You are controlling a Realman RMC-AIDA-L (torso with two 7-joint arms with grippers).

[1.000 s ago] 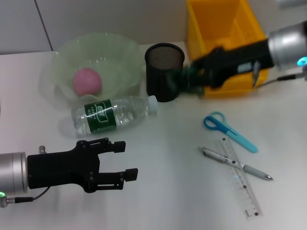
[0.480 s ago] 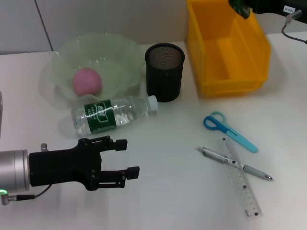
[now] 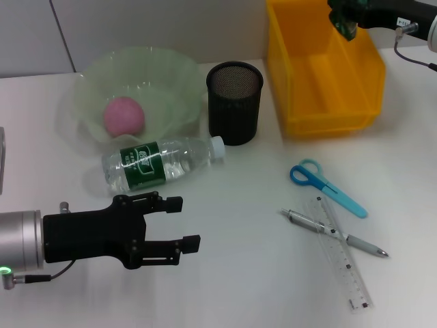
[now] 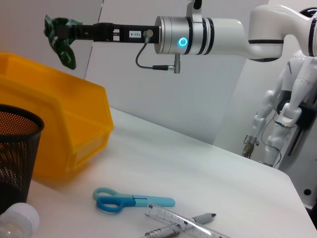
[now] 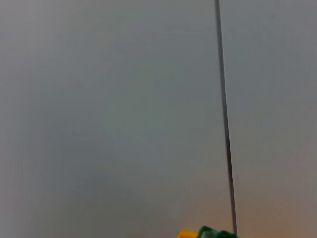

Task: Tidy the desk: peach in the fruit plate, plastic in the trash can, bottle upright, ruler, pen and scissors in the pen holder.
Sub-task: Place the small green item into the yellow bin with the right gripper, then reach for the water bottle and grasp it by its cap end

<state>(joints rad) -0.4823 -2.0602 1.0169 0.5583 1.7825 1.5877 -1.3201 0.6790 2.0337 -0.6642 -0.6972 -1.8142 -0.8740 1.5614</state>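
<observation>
**A:** Start big. Where does the yellow bin (image 3: 321,75) sit against the right gripper (image 3: 339,15)?

**B:** The bin serves as the trash can, at the far right of the desk (image 3: 239,273). The right gripper hangs above its far edge, pinching a crumpled green plastic scrap (image 4: 60,37). In the left wrist view the scrap dangles over the bin's open top, so I judge the drop runs straight down, with no sideways travel needed.

**A:** And the fruit plate (image 3: 136,85)?

**B:** Far left, with the pink peach (image 3: 123,115) already lying in it. Just nearer than the plate lies the water bottle (image 3: 160,162) on its side, long axis running left to right, cap pointing right toward the black mesh pen holder (image 3: 234,102).

**A:** Which arm is nearer the bottle?

**B:** The left gripper (image 3: 179,223), fingers spread and holding nothing, low at the near left. The bottle lies just beyond it, toward the far side.

**A:** The small things?

**B:** Near right: blue scissors (image 3: 328,186), then the clear ruler (image 3: 341,253) with the silver pen (image 3: 334,233) crossed over it. All lie well apart from the pen holder.
</observation>
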